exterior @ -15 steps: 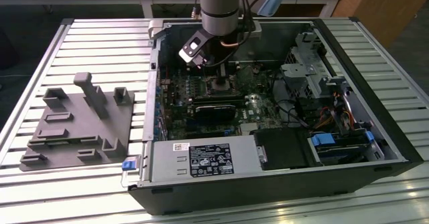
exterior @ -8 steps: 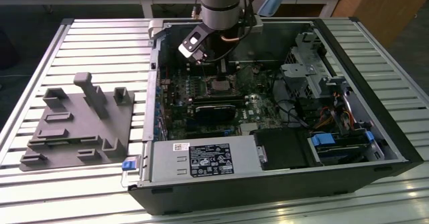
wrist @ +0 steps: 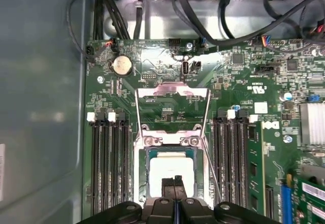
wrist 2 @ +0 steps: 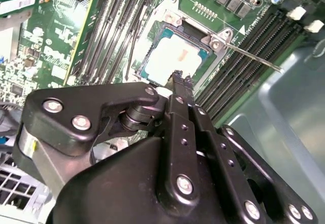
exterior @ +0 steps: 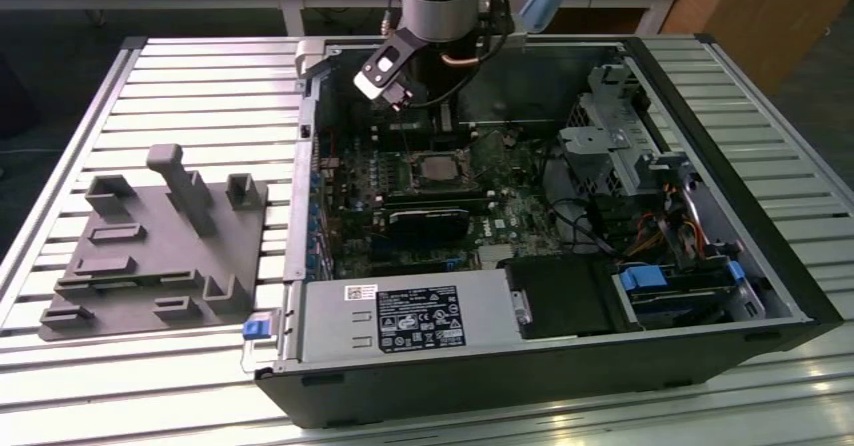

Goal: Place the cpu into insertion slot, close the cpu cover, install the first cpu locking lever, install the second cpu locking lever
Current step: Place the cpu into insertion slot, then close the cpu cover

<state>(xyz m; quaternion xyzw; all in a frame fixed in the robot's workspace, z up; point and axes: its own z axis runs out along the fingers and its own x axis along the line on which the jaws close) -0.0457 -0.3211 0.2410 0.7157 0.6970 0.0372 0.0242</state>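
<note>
**Cpu seated in its socket, cover up, fingers closed just above**

Exterior view: a black open computer case [exterior: 534, 366] lies on the silver slatted desk [exterior: 200, 86]. A grey moulded fixture plate [exterior: 147, 256] sits beside it on the exterior view's left. The grey robot arm [exterior: 441, 1] reaches down into the case over the green motherboard [exterior: 497, 216]. The small flat square silvery cpu [exterior: 438, 169] sits in its socket there, and a black rectangular block [exterior: 430, 213] lies just beside the socket.

Second wrist view: the black fingers [wrist 2: 184, 107] are pressed together with nothing between them. Their tips are over the cpu's edge, and I cannot tell whether they touch it. A thin wire locking lever [wrist 2: 254, 59] juts free from a socket corner, across the black memory slots [wrist 2: 238, 76].

First wrist view: the thin grey metal cpu cover [wrist: 172, 88] stands open, tilted away from the socket, leaving the cpu uncovered. Memory slots flank the socket closely. A round silver coin battery [wrist: 122, 65] and black cables [wrist: 203, 26] lie beyond the cover.
</note>
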